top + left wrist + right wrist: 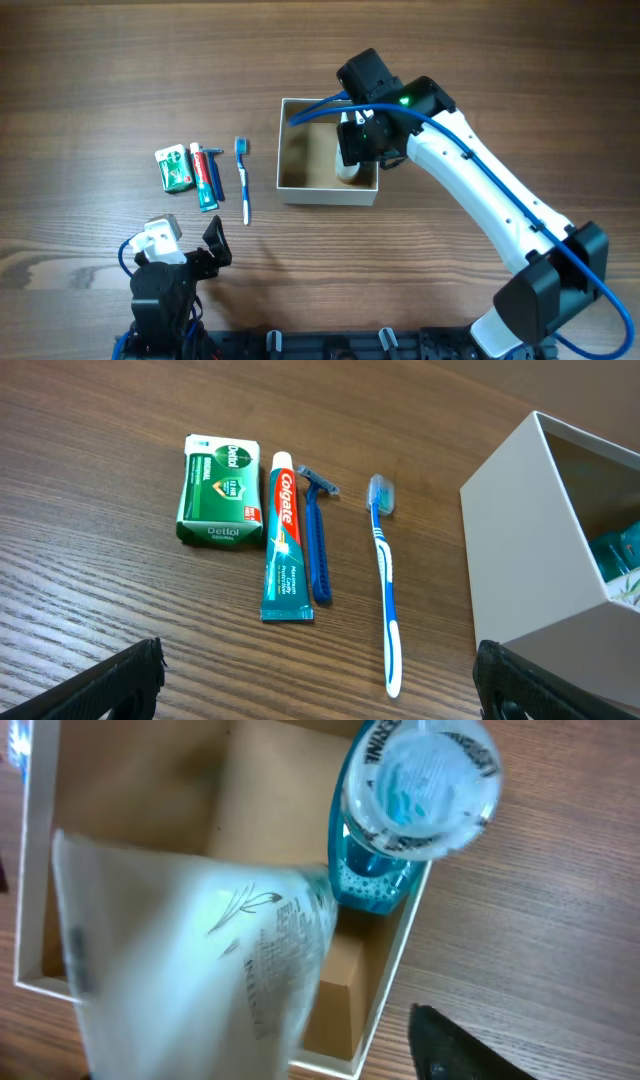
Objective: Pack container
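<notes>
The container (327, 101) is a white box with a tan inside, at mid-table; it also shows in the left wrist view (520, 540) and the right wrist view (33, 870). My right gripper (358, 140) hovers over its right side. In the right wrist view a blurred white bottle (200, 970) lies between the jaws (280, 1050), apart from the one visible finger. It looks open. A blue bottle with a clear cap (420, 800) stands in the box corner. My left gripper (190, 242) is open and empty near the front left (315, 680).
Left of the box lie a green soap pack (174, 169) (222, 490), a toothpaste tube (206, 182) (285, 540), a blue razor (215, 170) (318, 545) and a blue toothbrush (243, 178) (385, 580).
</notes>
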Robot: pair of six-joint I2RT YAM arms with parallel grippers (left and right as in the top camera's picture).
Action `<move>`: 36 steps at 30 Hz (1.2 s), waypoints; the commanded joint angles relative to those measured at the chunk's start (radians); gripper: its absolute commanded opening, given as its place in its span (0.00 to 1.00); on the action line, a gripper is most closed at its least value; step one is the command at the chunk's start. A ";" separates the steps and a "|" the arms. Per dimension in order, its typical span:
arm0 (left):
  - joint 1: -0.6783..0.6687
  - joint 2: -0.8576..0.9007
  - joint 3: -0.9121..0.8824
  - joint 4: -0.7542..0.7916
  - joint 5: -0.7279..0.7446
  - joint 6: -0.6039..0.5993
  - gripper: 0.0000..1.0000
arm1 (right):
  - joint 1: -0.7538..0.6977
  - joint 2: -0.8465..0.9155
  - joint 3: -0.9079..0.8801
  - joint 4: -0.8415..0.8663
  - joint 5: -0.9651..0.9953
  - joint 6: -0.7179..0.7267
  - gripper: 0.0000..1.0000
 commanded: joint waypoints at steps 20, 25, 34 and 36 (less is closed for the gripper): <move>0.008 -0.010 -0.014 0.014 0.019 0.009 1.00 | -0.649 -0.430 0.007 -0.093 -0.081 0.029 1.00; 0.008 -0.010 -0.002 0.113 0.103 -0.103 1.00 | -0.649 -0.305 0.007 -0.107 -0.085 0.031 1.00; 0.009 0.385 0.391 0.066 -0.058 -0.032 1.00 | -0.649 -0.269 0.007 -0.111 -0.084 0.031 1.00; 0.009 0.599 0.540 -0.020 -0.052 -0.033 1.00 | -0.649 -0.269 0.007 -0.111 -0.084 0.031 1.00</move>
